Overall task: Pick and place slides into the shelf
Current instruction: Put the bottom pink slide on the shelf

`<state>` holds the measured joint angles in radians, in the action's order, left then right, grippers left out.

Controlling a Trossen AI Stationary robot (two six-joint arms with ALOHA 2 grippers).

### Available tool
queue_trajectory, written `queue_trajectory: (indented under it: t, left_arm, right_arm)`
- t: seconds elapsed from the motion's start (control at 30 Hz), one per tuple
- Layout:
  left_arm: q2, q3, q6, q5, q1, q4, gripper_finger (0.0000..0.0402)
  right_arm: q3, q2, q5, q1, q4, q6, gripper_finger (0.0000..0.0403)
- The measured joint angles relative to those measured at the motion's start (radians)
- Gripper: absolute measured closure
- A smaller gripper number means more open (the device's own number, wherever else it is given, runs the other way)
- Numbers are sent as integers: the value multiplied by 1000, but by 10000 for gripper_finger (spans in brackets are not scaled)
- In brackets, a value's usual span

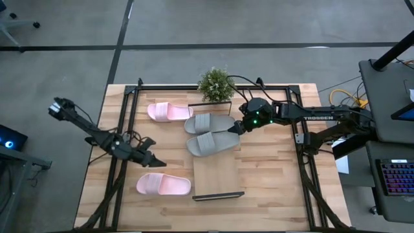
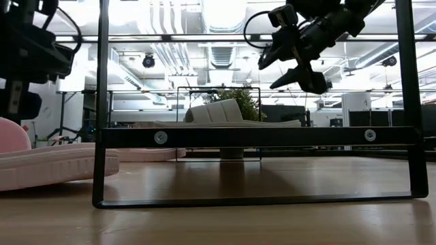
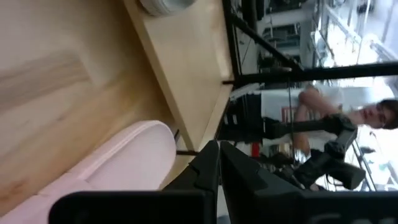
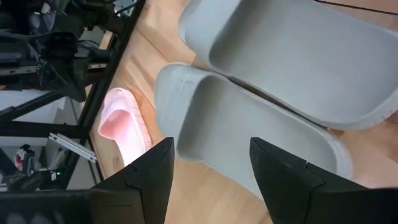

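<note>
right gripper [image 1: 237, 127] hangs mid-frame with fingers partly open, empty, just above the heel end of one grey slide [image 1: 212, 143]. second grey slide [image 1: 208, 123] lies beside it on the shelf [image 1: 218, 178]. "trossen" reads on the right arm. left gripper [image 1: 154, 160], fingers pressed together, sits above the lower-left pink slide [image 1: 163, 185]; the other pink slide [image 1: 167, 112] upper left.

Even, soft overhead lighting was seen on the table [image 1: 272, 188]; ceiling lights [image 2: 225, 13] were glared out, and the left wrist view was blurred.
</note>
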<state>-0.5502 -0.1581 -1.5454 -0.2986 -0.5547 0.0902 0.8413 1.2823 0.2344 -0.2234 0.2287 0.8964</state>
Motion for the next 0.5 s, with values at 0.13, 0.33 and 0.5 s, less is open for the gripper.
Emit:
queue_trajectory:
  t: [0.13,0.33,0.5]
  left_arm:
    - [-16,1,-28,-53,-54,-12,402]
    - [-18,1,-78,-94,-122,-43,402]
    - [-15,1,-125,-130,-168,-81,402]
  right_arm:
    - [0,0,1,0,0,-1,202]
    - [0,0,5,0,0,-5,202]
    - [0,0,9,0,0,-7,202]
